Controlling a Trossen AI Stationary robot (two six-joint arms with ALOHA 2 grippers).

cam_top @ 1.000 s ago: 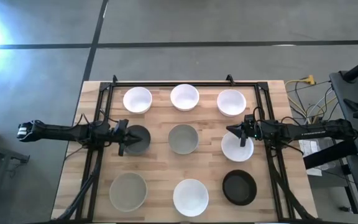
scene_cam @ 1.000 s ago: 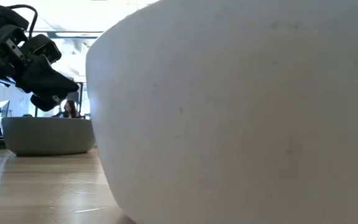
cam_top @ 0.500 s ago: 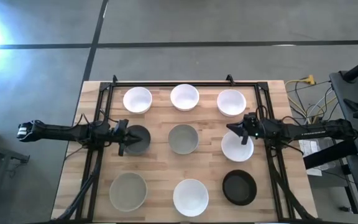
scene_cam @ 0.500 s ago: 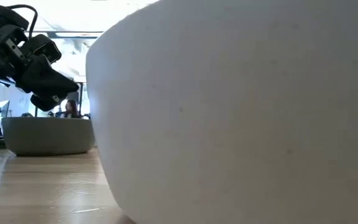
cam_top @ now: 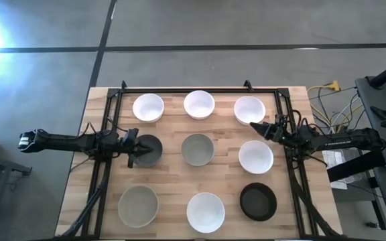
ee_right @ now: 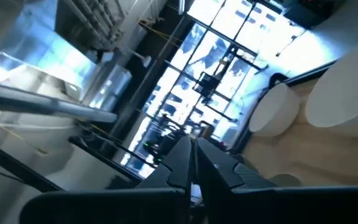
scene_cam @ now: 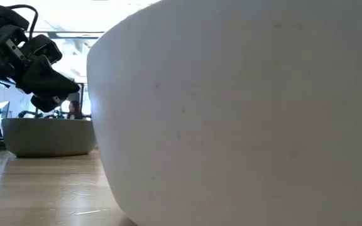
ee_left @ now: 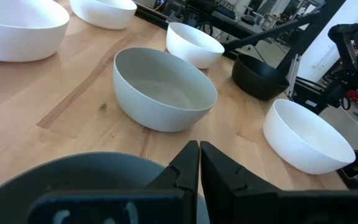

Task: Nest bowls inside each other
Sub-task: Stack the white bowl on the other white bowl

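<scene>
Nine bowls stand in three rows on the wooden table (cam_top: 226, 181). Three white bowls (cam_top: 199, 104) make the far row. The middle row holds a dark grey bowl (cam_top: 150, 150), a grey one (cam_top: 198, 149) and a white one (cam_top: 256, 156). The near row holds a light grey bowl (cam_top: 138, 205), a white one (cam_top: 205, 212) and a black one (cam_top: 258, 201). My left gripper (cam_top: 135, 148) is shut and hangs just above the dark grey bowl's (ee_left: 73, 180) middle. My right gripper (cam_top: 253, 125) is shut and tipped upward, between the far right white bowl (cam_top: 249, 110) and the white one nearer.
A black metal frame (cam_top: 200, 90) runs round the table's far, left and right sides. Cables and gear (cam_top: 334, 100) lie off the right edge. In the low view the near white bowl (scene_cam: 231, 113) fills most of the picture, with the dark grey bowl (scene_cam: 49, 135) left of it.
My right gripper has risen off the middle-row white bowl's far rim, tipped upward and rolled, ending closer to the far right white bowl. It stays shut. No bowl has moved.
</scene>
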